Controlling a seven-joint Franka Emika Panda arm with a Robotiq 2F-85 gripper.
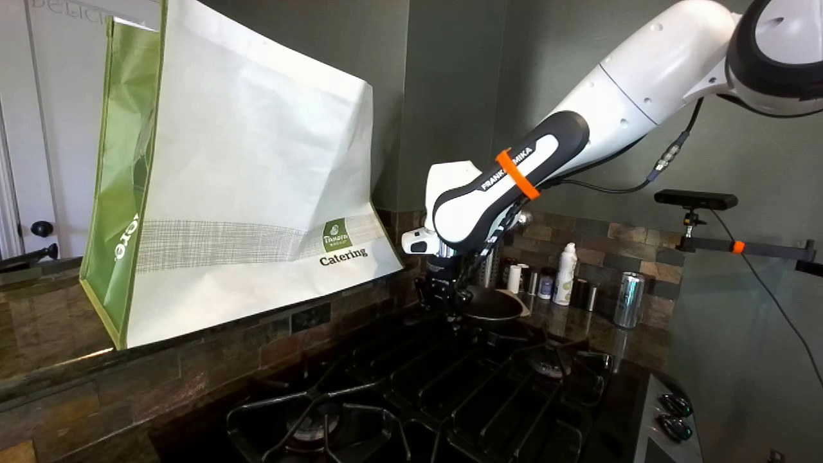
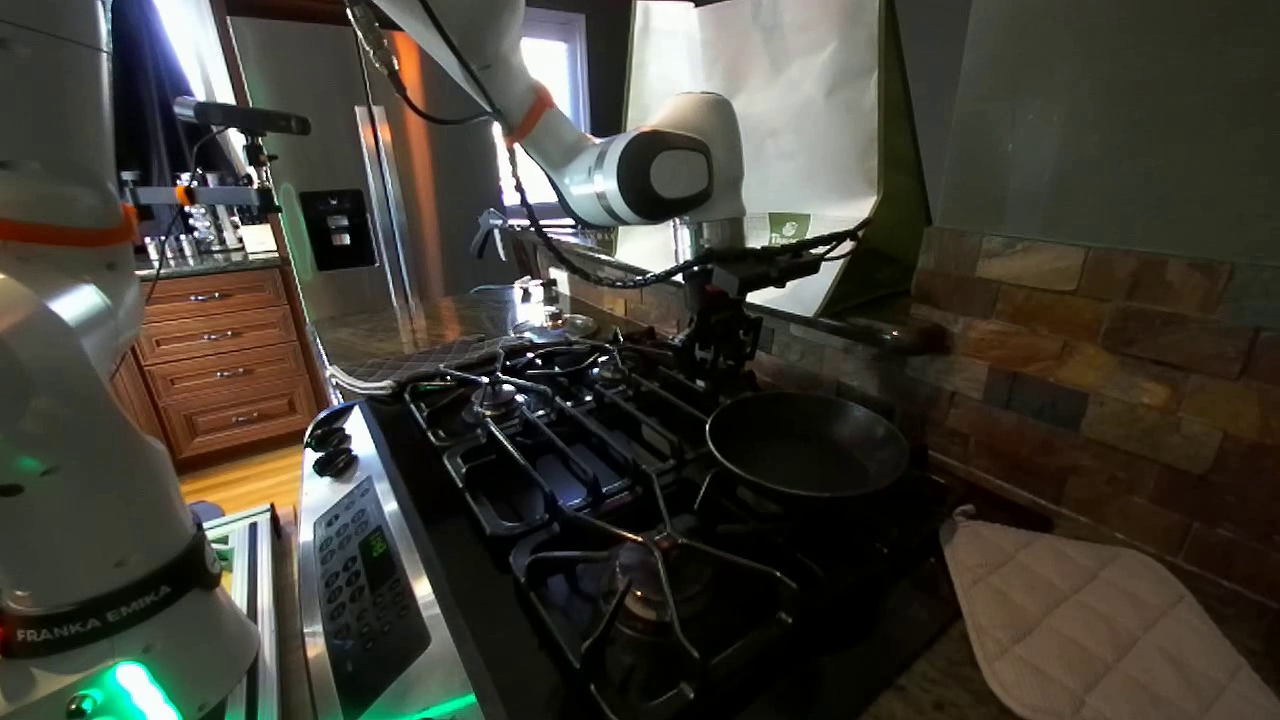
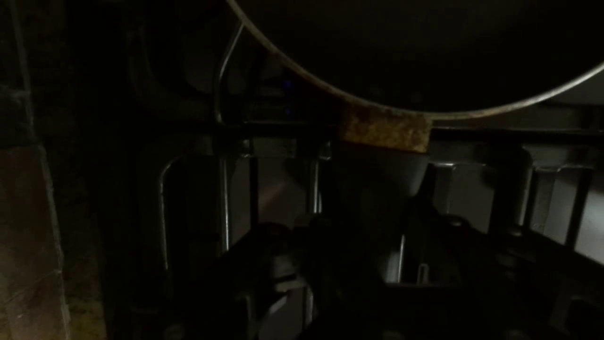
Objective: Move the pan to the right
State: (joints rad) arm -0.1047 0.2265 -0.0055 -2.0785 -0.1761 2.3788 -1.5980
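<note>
“Catering”, said the bag (image 1: 257, 148)! The dark round pan (image 2: 805, 455) was near the bench's (image 2: 475, 560) back edge, fingers (image 3: 281, 264) clamped or not, couldn't tell

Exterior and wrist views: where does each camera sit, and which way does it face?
An exterior view: at the end of the stovetop away from the pan, facing it; the arm at upper right.
An exterior view: at the pan's end, facing back toward the bag; base and arm show.
Wrist view: behind the gripper, whose dark shape shows at the bottom, facing down at the pan's handle.
Both exterior views share the pan, arm and bag.
</note>
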